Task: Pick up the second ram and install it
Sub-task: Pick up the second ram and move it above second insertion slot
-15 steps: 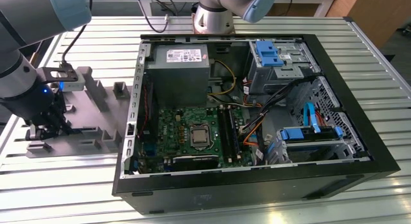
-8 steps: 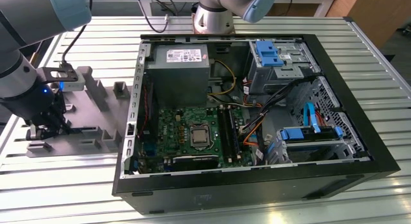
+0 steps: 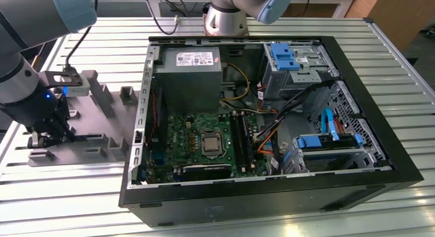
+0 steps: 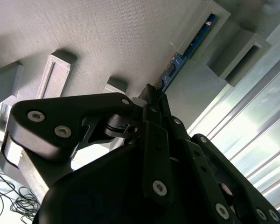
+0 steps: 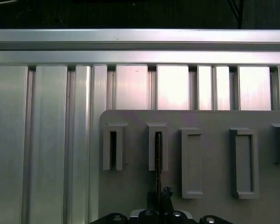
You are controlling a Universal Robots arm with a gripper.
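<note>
The gripper's [image 4: 151, 94] fingers look pinched narrowly on the memory stick [image 4: 173, 66], which is seated in the gray holder [image 5: 210, 119]. A tilted lift could jam it or loosen the hold.

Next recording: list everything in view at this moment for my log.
second ram: one, blue, standing on edge in a fixture slot
fixture: one, grey, several slots, at the exterior view's left of the case
computer case: one, black, open, on the table
motherboard: one, green, inside the case
power supply: one, grey, inside the case
drive latches: two, blue, on the drive bays
table: one, silver, slatted
arm: one, grey, over the fixture
gripper: one, black, shut on the second ram
</note>
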